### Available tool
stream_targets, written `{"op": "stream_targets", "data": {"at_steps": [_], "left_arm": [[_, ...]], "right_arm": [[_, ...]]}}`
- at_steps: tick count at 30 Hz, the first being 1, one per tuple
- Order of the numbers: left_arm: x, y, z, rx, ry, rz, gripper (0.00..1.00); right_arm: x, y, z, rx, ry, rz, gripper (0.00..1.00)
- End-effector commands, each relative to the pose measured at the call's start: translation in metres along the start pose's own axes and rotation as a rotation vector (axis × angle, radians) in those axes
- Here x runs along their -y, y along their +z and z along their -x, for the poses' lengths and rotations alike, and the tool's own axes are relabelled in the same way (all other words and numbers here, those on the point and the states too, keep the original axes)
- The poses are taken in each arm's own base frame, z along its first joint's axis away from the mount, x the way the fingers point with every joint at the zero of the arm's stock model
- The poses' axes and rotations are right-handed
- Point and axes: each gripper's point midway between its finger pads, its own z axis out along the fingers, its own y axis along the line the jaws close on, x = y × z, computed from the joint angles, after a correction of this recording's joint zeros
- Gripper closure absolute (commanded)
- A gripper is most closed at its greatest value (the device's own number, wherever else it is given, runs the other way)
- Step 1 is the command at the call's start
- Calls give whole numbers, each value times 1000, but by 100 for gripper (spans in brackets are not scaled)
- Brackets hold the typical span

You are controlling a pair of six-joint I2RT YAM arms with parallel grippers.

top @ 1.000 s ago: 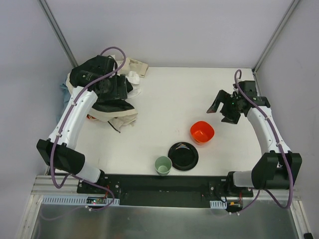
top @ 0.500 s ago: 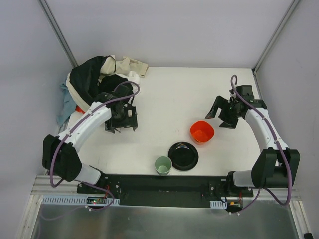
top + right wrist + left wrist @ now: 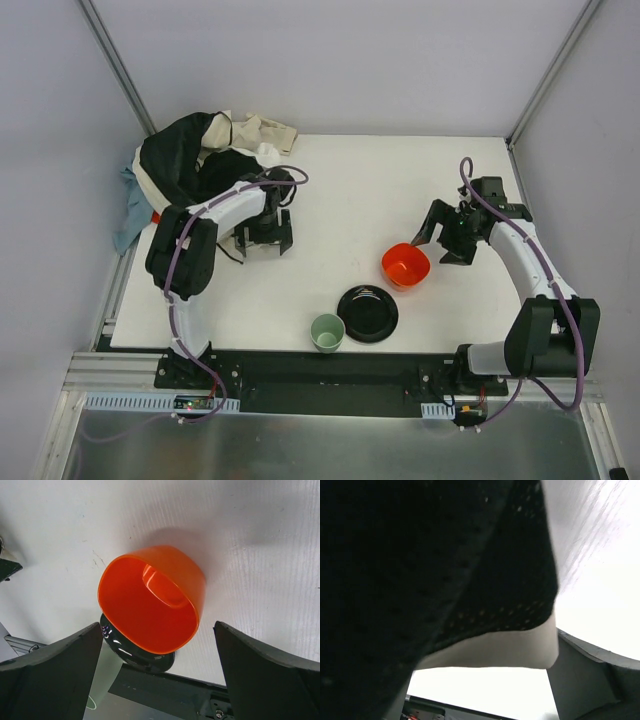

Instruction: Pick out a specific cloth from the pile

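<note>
The pile [image 3: 185, 165] lies at the back left: a large black fabric with cream trim [image 3: 170, 165], beige, white and teal-blue pieces. Only a small patch of the orange-red cloth [image 3: 154, 217] shows at the pile's left edge, under the black fabric. My left gripper [image 3: 265, 240] is over the table just right of the pile, with its fingers spread apart. Black mesh fabric with cream trim [image 3: 445, 580] hangs across the left wrist view and hides one finger. My right gripper [image 3: 443, 245] [image 3: 160, 680] is open and empty, just above the rigid orange bowl [image 3: 405, 265] [image 3: 150, 600].
A black plate [image 3: 367, 313] [image 3: 142, 657] and a pale green cup [image 3: 327, 332] [image 3: 107, 672] stand near the front edge, beside the bowl. Walls and frame posts close the back and sides.
My left gripper has come down and moved right over the table. The black fabric has stayed at the back left. My right gripper has moved closer to the orange bowl.
</note>
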Motion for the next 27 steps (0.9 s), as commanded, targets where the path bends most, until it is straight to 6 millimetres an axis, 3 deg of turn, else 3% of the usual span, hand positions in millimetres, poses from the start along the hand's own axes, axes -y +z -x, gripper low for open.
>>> {"op": "stream_targets", "data": {"at_steps": [1, 7, 10, 14, 21, 25, 27], "left_arm": [[-5, -9, 32, 77, -7, 14, 1], [-25, -5, 47, 71, -60, 23, 3], [-39, -1, 52, 46, -113, 1, 9], [-40, 5, 55, 32, -106, -25, 20], [-32, 15, 45, -24, -86, -57, 72], [-25, -2, 51, 8, -48, -122, 94], [-23, -17, 58, 46, -26, -157, 100]], "right_arm": [[-3, -6, -1, 1, -18, 6, 4], [-5, -2, 3, -7, -3, 6, 4], [-6, 2, 8, -18, 1, 6, 4], [-9, 6, 16, -33, -2, 10, 4], [-14, 3, 32, -43, -26, -8, 4], [-14, 1, 34, -54, -39, -14, 4], [-14, -1, 34, -48, -44, -17, 4]]}}
